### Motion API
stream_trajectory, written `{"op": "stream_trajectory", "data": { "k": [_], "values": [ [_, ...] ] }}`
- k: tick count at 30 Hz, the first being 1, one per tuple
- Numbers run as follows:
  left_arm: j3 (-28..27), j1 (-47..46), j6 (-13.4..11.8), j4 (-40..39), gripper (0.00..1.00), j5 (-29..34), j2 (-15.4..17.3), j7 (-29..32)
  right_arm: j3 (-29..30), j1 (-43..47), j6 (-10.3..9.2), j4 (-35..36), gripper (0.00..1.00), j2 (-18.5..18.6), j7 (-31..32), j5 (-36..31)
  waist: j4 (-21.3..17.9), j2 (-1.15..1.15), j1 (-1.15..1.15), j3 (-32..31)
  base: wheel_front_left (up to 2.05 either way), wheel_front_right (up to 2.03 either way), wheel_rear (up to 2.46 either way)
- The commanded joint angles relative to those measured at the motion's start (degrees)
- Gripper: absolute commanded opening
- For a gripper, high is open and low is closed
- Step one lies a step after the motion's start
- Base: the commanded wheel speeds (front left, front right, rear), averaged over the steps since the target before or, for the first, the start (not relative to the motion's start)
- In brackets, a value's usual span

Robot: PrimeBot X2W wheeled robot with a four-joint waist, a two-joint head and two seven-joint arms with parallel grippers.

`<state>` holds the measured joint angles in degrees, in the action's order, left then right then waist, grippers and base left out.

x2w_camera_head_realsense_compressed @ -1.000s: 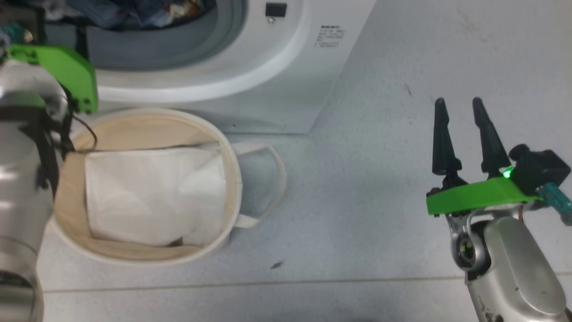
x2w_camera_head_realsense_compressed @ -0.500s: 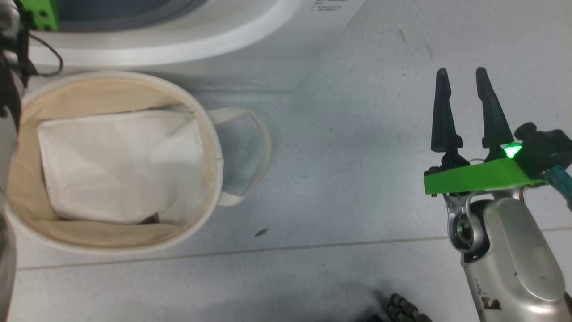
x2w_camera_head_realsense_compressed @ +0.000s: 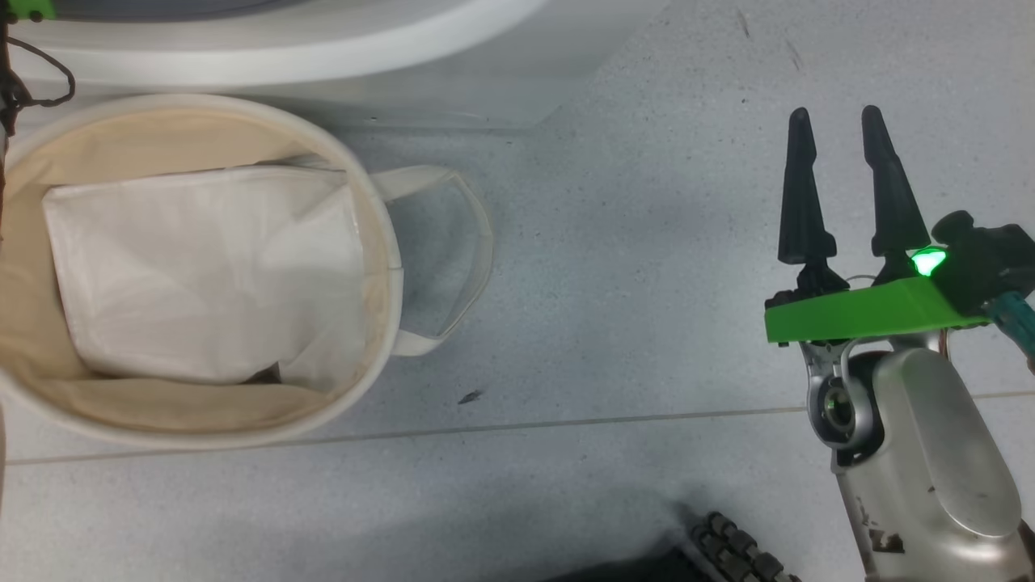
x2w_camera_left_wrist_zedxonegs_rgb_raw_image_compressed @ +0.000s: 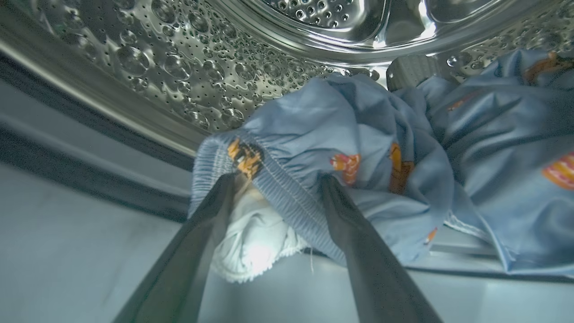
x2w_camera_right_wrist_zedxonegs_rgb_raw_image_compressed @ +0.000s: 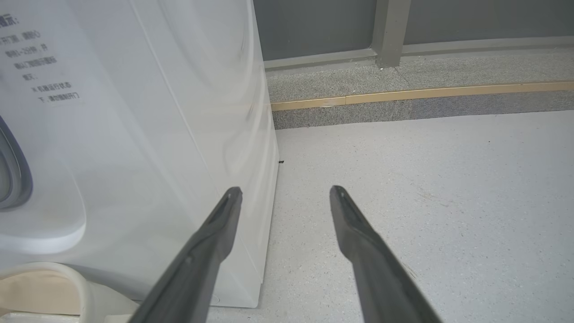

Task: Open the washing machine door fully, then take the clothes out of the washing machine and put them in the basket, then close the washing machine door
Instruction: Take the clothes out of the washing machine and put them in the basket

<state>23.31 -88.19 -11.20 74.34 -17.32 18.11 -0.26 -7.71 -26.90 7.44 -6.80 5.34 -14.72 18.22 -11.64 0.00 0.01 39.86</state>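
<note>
I have the left gripper [x2w_camera_left_wrist_zedxonegs_rgb_raw_image_compressed: 279, 179] reaching into the machine [x2w_camera_right_wrist_zedxonegs_rgb_raw_image_compressed: 134, 157], at the mouth of its steel drum [x2w_camera_left_wrist_zedxonegs_rgb_raw_image_compressed: 179, 67]. Its fingers are spread wide, and the ribbed waistband [x2w_camera_left_wrist_zedxonegs_rgb_raw_image_compressed: 287, 197] of the clothes [x2w_camera_left_wrist_zedxonegs_rgb_raw_image_compressed: 358, 134] runs across between them. One tip touches the band at an orange print and the other lies against blue cloth, but nothing is pinched. The clothes lie bunched in the drum, all of them inside the machine, reaching to its front lip. A bit of white cloth [x2w_camera_left_wrist_zedxonegs_rgb_raw_image_compressed: 251, 246] hangs under the band at that lip.

The basket [x2w_camera_head_realsense_compressed: 393, 275] stands on the floor [x2w_camera_head_realsense_compressed: 606, 323] just in front of the machine, open side up. In it lies a folded white sheet [x2w_camera_head_realsense_compressed: 202, 275] that covers most of the bottom, with tan lining showing around it. One loop handle [x2w_camera_head_realsense_compressed: 477, 242] sticks out toward the machine's front corner, the one on the right in my head view.

The right gripper [x2w_camera_head_realsense_compressed: 834, 113] hovers over bare floor out past that same corner. Its fingers are parted and empty, pointing along the machine's side panel.
</note>
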Motion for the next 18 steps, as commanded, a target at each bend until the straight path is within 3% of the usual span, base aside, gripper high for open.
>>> {"op": "stream_trajectory", "data": {
  "k": [1,3,4,12,18],
  "values": [
    [0.10,-2.37,0.57,-0.95,1.00,-0.03,2.19,0.40,-0.93,0.04,0.05,1.73,1.00,-0.45,-0.28,-0.36,0.03,0.00,-0.01,0.15,0.00,0.00,0.00],
    [0.58,-2.29,1.42,-0.86,1.00,0.08,2.11,0.46,-0.93,-0.10,0.05,1.75,1.00,-0.46,-0.28,-0.36,0.02,0.00,-0.01,0.36,0.00,0.00,0.00],
    [1.01,-2.19,2.29,-0.79,0.00,0.16,2.16,0.10,-0.89,-0.20,0.05,1.72,1.00,-0.48,-0.28,-0.38,0.00,0.00,-0.01,0.48,0.00,0.00,0.00],
    [1.81,-1.53,5.05,-0.61,0.00,-0.28,2.21,-0.73,-0.67,-0.05,0.05,1.42,1.00,-0.56,-0.28,-0.39,0.28,0.00,-0.01,0.18,0.00,0.00,0.00],
    [0.03,0.06,8.26,-0.94,0.00,-3.10,1.28,-8.05,-0.71,0.15,0.05,0.54,1.00,-0.35,-0.28,-0.34,1.10,0.00,-0.01,-1.96,0.00,0.00,0.00]
  ]
}}
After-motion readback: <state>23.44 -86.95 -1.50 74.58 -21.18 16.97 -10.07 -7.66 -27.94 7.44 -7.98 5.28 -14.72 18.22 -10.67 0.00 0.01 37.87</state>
